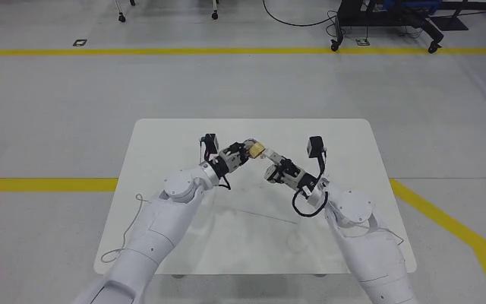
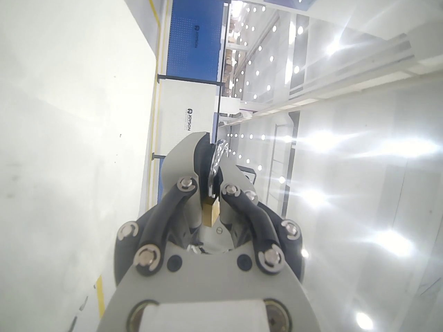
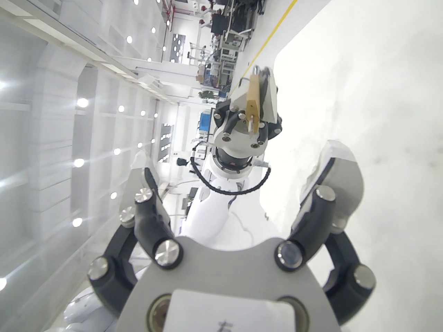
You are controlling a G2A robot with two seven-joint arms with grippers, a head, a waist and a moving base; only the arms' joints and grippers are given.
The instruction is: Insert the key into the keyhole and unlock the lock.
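Above the white table (image 1: 175,144) my left gripper (image 2: 211,151) is shut on the silver shackle (image 2: 218,155) of a brass padlock (image 2: 210,213). The lock body sticks out past the fingertips, away from the wrist. In the top view the padlock (image 1: 257,149) is held over the table's middle. The right wrist view faces the padlock (image 3: 253,93) from a short distance; a small silver key (image 3: 250,124) sticks out of its end. My right gripper (image 3: 238,174) is open with nothing in it, its fingers apart on either side of the lock's line. It is just right of the lock in the top view (image 1: 273,164).
Both arms meet over the table's centre, wrists raised off the surface. Yellow floor lines (image 1: 228,52) run behind and beside the table. Wheeled frames (image 1: 380,30) stand far back on the floor.
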